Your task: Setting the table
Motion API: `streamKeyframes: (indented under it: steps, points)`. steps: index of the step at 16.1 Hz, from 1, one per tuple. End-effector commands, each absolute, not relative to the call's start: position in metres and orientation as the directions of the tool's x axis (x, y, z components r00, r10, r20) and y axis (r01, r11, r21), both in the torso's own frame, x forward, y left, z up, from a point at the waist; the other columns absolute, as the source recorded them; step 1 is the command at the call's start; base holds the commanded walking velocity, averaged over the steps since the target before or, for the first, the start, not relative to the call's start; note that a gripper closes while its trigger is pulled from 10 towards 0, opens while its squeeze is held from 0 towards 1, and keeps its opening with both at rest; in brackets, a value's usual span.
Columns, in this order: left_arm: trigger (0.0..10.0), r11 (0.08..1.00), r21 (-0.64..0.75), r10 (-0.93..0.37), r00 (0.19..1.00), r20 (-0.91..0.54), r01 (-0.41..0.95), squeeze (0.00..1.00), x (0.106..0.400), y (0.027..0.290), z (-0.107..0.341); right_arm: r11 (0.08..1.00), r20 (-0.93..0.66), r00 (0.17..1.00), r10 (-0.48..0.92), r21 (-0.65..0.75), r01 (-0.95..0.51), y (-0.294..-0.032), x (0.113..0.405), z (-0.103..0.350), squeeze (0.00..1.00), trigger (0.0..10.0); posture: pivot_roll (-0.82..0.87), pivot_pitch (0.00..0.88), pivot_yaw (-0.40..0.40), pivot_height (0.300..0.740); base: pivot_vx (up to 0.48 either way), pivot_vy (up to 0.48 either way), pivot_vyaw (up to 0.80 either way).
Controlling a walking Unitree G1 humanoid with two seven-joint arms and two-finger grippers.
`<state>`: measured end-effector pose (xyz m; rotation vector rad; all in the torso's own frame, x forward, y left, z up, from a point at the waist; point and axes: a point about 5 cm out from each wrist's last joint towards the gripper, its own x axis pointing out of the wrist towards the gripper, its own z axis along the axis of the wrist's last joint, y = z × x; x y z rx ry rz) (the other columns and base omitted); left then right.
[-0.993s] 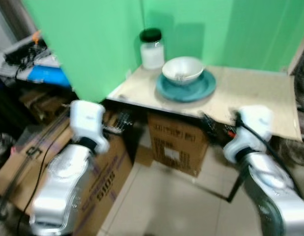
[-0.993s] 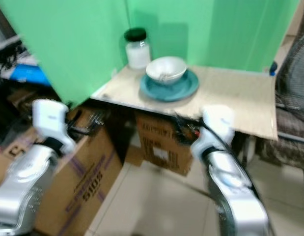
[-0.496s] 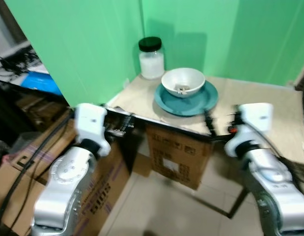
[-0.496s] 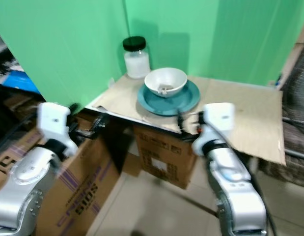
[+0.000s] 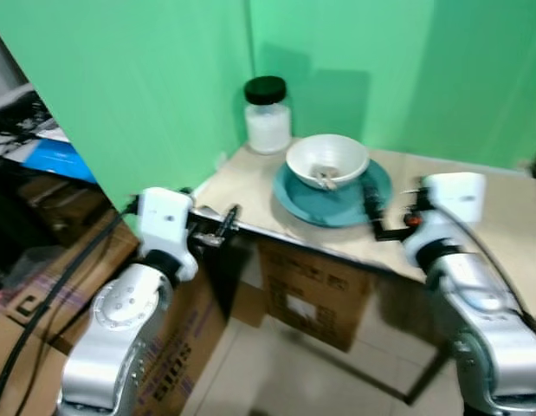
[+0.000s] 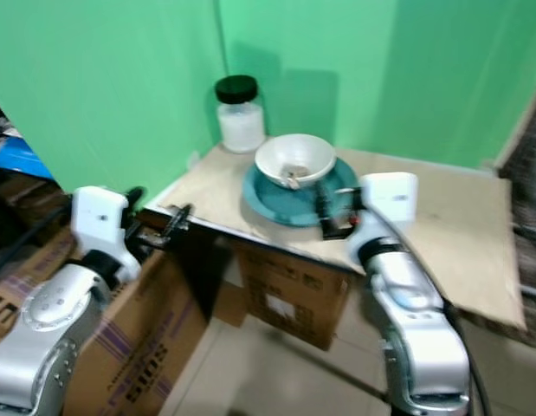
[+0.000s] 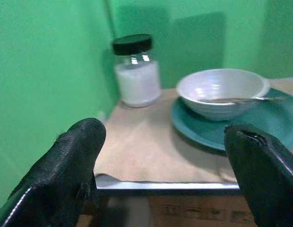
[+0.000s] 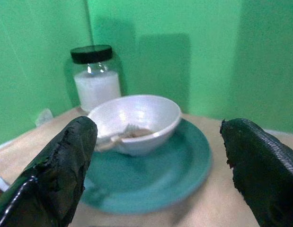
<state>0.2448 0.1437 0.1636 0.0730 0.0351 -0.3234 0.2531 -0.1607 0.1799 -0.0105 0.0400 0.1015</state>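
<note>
White bowl [image 5: 326, 161] holding a metal utensil [image 8: 120, 135], set on a round teal plate [image 5: 337, 192]; behind it, a glass jar [image 5: 268, 115] with a black lid, holding a white substance. All rest on a beige worktop [image 6: 441, 227]. Right hand [image 5: 377, 212], fingers spread and empty, at the plate's near edge. Left hand [image 5: 217, 229], also spread and empty, at the worktop's front corner, the plate ahead. Cardboard box [image 5: 311, 284] below.

Green screens [image 5: 164, 78] wall off the corner ahead of me; cardboard boxes [image 5: 306, 282] sit on the tiled floor [image 5: 276, 381], with a blue sheet [image 5: 64, 160] and cables [image 5: 42, 286] at my left
</note>
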Motion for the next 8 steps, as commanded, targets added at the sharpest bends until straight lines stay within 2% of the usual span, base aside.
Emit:
streamKeyframes:
  steps: [1,6,8]
  points:
    - [10.0,0.953,0.087,-0.288,0.956,-0.049,0.291,0.66,0.2453,0.1523,0.165,0.989,-0.03,0.988,0.149,0.014,-0.148,-0.1493,0.2556,0.1833,1.0,10.0,-0.01,0.0,0.084,0.74,0.341,0.0,0.0]
    - [10.0,0.953,0.088,-0.288,0.957,-0.031,0.29,0.66,0.2517,0.1488,0.166,0.99,-0.058,0.988,0.142,0.011,-0.142,-0.1527,0.2621,0.1819,1.0,10.0,-0.03,0.0,0.058,0.74,0.343,0.0,0.0]
    - [10.0,0.96,0.075,-0.27,0.963,-0.013,0.27,0.66,0.2553,0.1474,0.167,0.98,-0.062,0.979,0.193,-0.037,-0.196,-0.1499,0.2632,0.1862,1.0,10.0,-0.06,0.0,0.047,0.74,0.339,0.0,0.0]
